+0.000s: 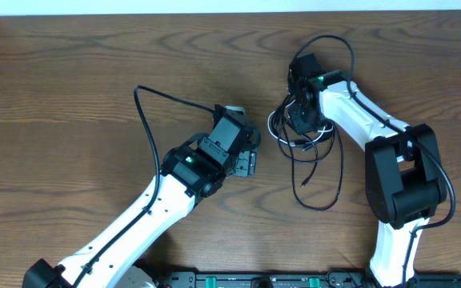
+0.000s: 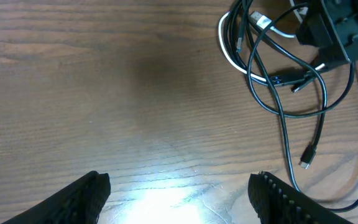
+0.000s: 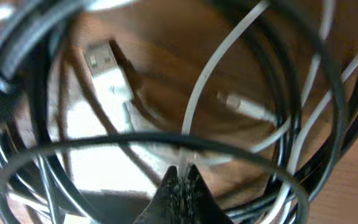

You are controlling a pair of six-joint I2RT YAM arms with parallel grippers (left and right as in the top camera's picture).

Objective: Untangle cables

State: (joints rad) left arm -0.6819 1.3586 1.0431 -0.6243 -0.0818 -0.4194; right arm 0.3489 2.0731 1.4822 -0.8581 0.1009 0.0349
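Note:
The cables (image 1: 304, 142) lie as a tangle of black and white cords on the wooden table, right of centre. One black loop (image 1: 326, 200) trails toward the front. My right gripper (image 1: 301, 120) is down in the tangle. In the right wrist view its fingertips (image 3: 184, 171) are shut on a thin white cable (image 3: 210, 81), with black loops (image 3: 291, 130) ringed around them and a white USB plug (image 3: 107, 68) lying beside. My left gripper (image 2: 179, 199) stands open over bare wood, left of the cables (image 2: 278, 74), holding nothing.
The left arm (image 1: 158, 200) reaches in from the front left and the right arm (image 1: 398, 176) from the front right. A thicker black arm wire (image 1: 146, 112) arcs over the table at the left. A small black plug end (image 2: 306, 163) lies loose.

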